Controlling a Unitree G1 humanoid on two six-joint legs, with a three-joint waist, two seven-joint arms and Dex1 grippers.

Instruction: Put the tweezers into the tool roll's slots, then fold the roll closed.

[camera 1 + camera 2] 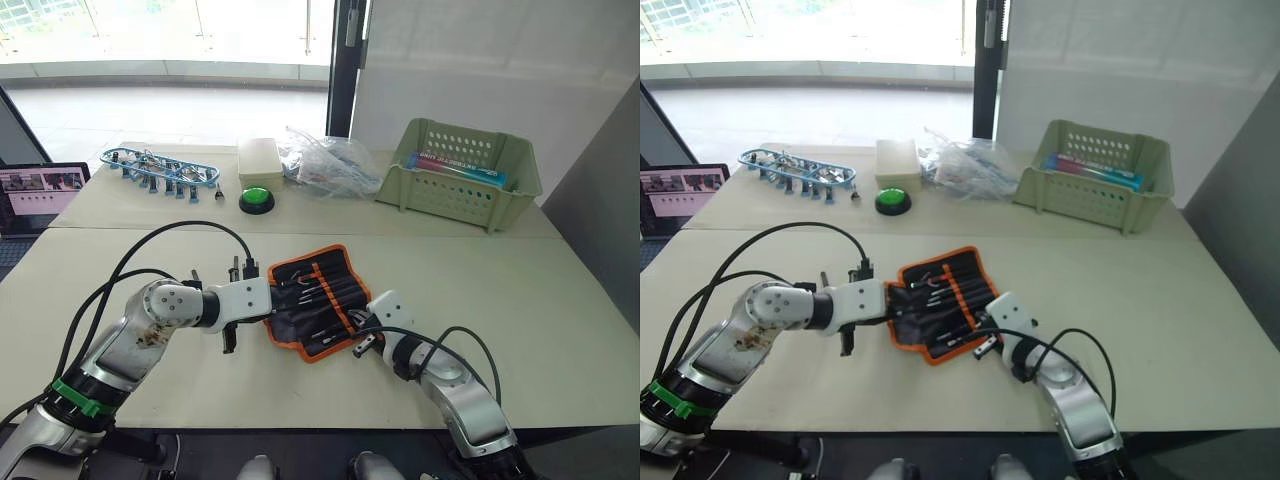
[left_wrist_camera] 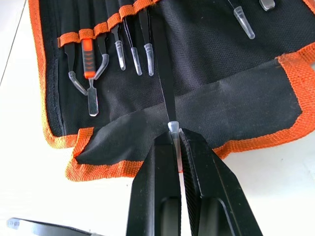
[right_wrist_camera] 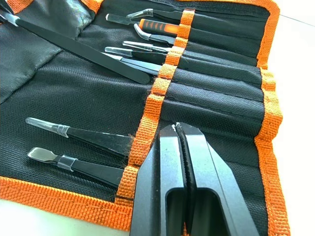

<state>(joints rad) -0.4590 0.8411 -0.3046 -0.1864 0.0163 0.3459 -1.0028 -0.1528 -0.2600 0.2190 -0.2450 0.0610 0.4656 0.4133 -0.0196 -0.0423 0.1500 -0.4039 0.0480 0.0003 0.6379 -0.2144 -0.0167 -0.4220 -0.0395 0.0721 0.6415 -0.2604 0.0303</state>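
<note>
From the head camera, the tool roll lies open and slightly askew on the near table, with the left gripper at its left edge and the right gripper at its lower right corner; a green basket and a green button sit well back. At the left wrist, the fingers are pinched nearly together on the capped tip of a long black tweezer, which runs from the gripper across a folded-over flap toward the orange slot band; other tweezers already sit tucked under that band. At the right wrist, the fingers are pressed together with nothing between them, resting on the roll's pockets beside the orange band, while the loose tweezer lies slantwise across the fabric. Seating it well likely means lining its back end up with an empty slot and sliding it straight, with the right gripper pinning the fabric so it cannot bunch.
</note>
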